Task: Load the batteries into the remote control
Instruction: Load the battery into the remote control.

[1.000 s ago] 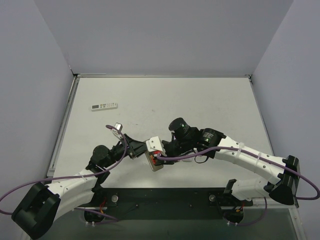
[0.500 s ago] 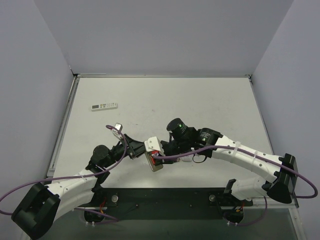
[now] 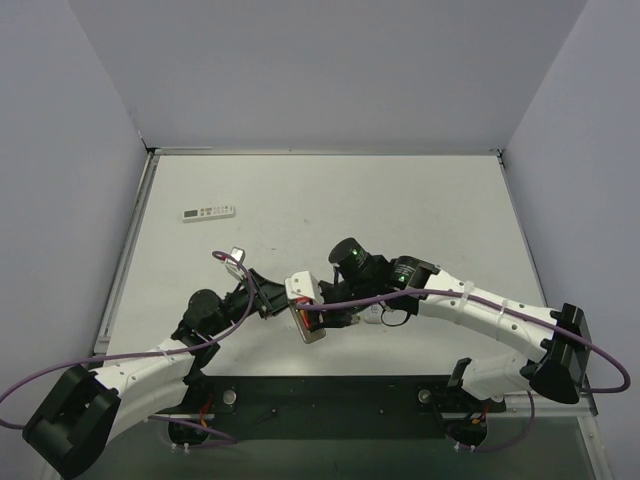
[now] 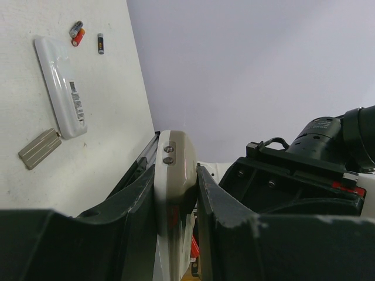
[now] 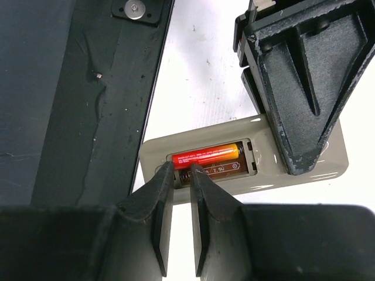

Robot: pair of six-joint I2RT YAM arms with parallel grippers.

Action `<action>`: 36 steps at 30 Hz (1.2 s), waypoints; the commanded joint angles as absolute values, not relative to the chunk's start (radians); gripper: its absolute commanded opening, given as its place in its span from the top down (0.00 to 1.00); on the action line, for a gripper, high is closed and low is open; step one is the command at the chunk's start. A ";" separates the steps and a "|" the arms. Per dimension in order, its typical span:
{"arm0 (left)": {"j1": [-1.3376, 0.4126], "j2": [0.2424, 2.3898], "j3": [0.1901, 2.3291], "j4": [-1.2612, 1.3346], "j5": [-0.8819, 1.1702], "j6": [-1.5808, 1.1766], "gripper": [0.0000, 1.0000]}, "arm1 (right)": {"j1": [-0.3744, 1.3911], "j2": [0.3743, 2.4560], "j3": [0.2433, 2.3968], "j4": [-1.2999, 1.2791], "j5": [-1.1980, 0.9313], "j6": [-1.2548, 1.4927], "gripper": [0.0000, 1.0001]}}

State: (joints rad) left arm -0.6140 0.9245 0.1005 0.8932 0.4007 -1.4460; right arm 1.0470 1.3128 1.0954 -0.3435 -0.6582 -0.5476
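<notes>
A flat white desk (image 3: pixel 400 200) is carrying most of the things. A dark plate (image 3: pixel 330 395) is running along its near edge. Seen from above, a long white remote (image 3: pixel 208 212) with a grey screen at one end is lying flat near the far left side, well apart from the dark plate.

In the left wrist view, a long white slab (image 4: pixel 60 85) with a small printed label is lying flat on the desk. I cannot tell if it is that same remote. A little grey-beige ridged lid (image 4: pixel 39 148) is lying just beside one end of it. Past the other end, three tiny batteries (image 4: pixel 76 28) are lying. Two are touching each other, one dark and one red-orange. A third dark one (image 4: pixel 101 43) is sitting near them, a little apart.
</notes>
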 commanded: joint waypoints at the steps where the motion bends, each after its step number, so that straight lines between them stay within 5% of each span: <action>1: -0.650 0.904 0.164 1.008 0.385 -1.474 1.00 | 1.057 1.361 1.101 -0.281 -0.624 -0.500 0.89; 36: -0.699 0.871 0.135 1.052 0.290 -1.479 1.00 | 1.085 1.491 1.045 -0.058 -0.339 -0.264 1.00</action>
State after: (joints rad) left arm -0.6540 0.9218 0.0677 0.7856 0.1982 -1.3399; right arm 1.0763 1.4380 1.0710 -0.2806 -0.4576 -0.2817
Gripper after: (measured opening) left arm 0.368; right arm 0.005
